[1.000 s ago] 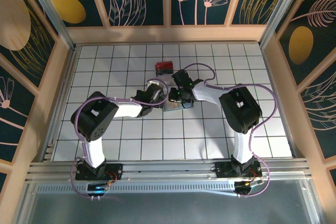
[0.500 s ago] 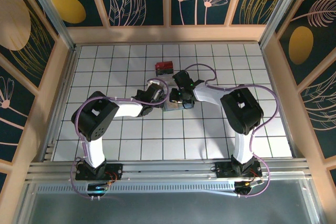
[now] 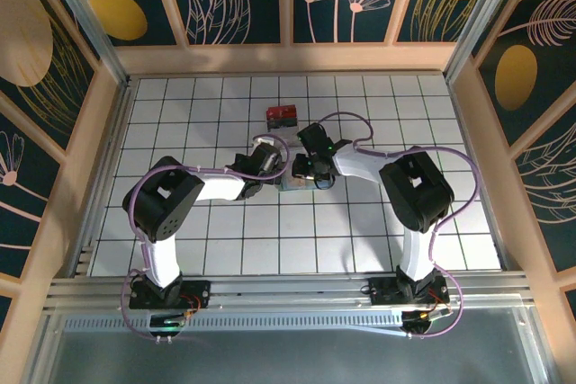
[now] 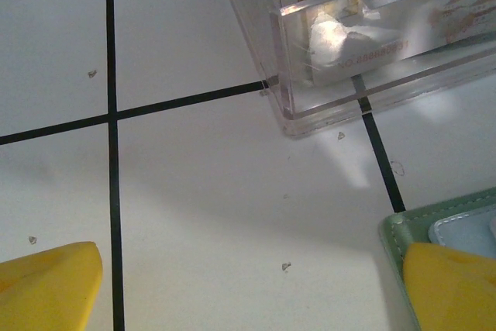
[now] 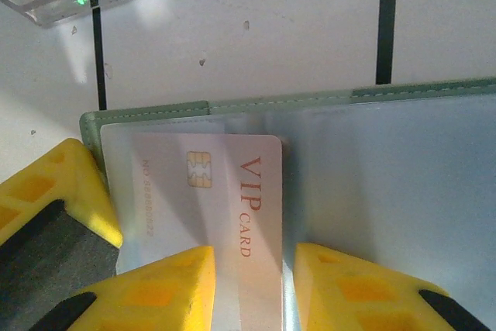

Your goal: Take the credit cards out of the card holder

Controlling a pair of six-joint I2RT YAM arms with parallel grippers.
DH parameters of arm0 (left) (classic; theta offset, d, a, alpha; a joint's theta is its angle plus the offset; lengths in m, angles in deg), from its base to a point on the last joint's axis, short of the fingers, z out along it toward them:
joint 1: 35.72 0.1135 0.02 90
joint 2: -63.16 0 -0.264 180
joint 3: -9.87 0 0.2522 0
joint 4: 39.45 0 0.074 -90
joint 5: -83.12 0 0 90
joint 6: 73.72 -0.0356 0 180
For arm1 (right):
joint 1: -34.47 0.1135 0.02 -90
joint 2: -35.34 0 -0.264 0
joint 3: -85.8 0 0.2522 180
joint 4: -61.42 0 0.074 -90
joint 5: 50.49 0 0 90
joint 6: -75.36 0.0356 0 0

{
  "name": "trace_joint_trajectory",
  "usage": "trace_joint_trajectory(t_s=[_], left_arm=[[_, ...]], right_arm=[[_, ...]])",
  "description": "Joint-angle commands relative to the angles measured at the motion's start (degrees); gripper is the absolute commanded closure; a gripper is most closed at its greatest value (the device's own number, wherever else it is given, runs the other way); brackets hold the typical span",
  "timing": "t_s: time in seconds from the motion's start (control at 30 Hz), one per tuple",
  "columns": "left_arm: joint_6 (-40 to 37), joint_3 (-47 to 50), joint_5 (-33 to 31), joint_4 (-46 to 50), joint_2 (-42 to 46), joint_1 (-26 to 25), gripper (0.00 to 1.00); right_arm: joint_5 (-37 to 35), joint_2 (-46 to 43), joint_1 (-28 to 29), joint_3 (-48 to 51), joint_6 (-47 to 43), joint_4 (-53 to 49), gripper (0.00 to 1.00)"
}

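edging right, right claw (image 5: 254,269) (half-open astride the card (image 5: 249,191), grip unclear) seems to draw it from the holder (image 5: 271,103); left claw (image 4: 248,288) gapes empty.

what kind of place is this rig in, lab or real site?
Probably a staged robot test cell: white gridded tabletop, walled in by leaf-patterned panels, left arm and right arm bolted to an aluminium rail at the near edge.
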Motion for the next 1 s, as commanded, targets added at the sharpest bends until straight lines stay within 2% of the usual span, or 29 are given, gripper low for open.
trace_joint_trajectory(t_s=[0.0, 0.6, 0.73, 0.87, 0.97], left_arm=[[-0.1, -0.5, -0.3, 3.7, -2.0, 0.1, 0.01], [-1.2, -0.1, 0.8, 6.3, -3.5, 0.1, 0.01], [-1.2, -0.1, 0.1, 7.0, -3.6, 0.1, 0.01], [-1.2, -0.2, -0.3, 7.4, -3.6, 0.1, 0.01], [-0.9, -0.3, -0.7, 7.6, -3.6, 0.1, 0.01]], right_arm=[[1.8, -0.6, -0.3, 2.4, 1.0, 0.0, 0.66], [22.1, -6.1, -5.4, 13.2, 5.1, 23.6, 0.81], [23.5, -7.3, -6.0, 14.7, 6.0, 26.8, 0.86], [23.6, -8.0, -6.0, 15.3, 5.8, 27.1, 0.99], [22.7, -8.6, -6.0, 15.5, 5.5, 26.2, 1.0]])
